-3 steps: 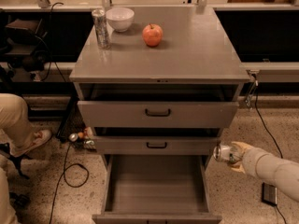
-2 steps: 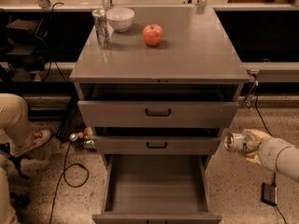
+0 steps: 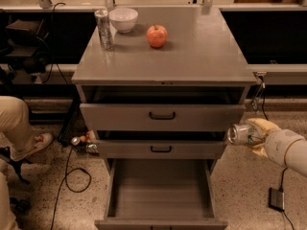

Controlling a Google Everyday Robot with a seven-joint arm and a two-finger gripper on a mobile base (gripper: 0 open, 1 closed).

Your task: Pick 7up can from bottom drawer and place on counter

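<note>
The 7up can [image 3: 240, 133], short and silver with green marks, lies on its side in my gripper [image 3: 249, 134]. The gripper is shut on it at the cabinet's right side, level with the middle drawer, outside the cabinet. The white arm comes in from the lower right. The bottom drawer [image 3: 160, 214] is pulled fully open below, and its grey inside holds nothing I can see. The counter [image 3: 192, 51] lies well above and to the left of the can.
On the counter stand a tall slim silver can [image 3: 103, 28], a white bowl [image 3: 123, 19] and a red apple [image 3: 157, 35], the can and bowl at the back left, the apple near the middle. The two upper drawers [image 3: 162, 116] stand slightly open. A person's leg and shoe [image 3: 21, 133] are at the left. Cables cross the floor.
The gripper has risen with the can and moved a little rightward, from beside the bottom drawer's top to the level of the middle drawer. Nothing else has moved.
</note>
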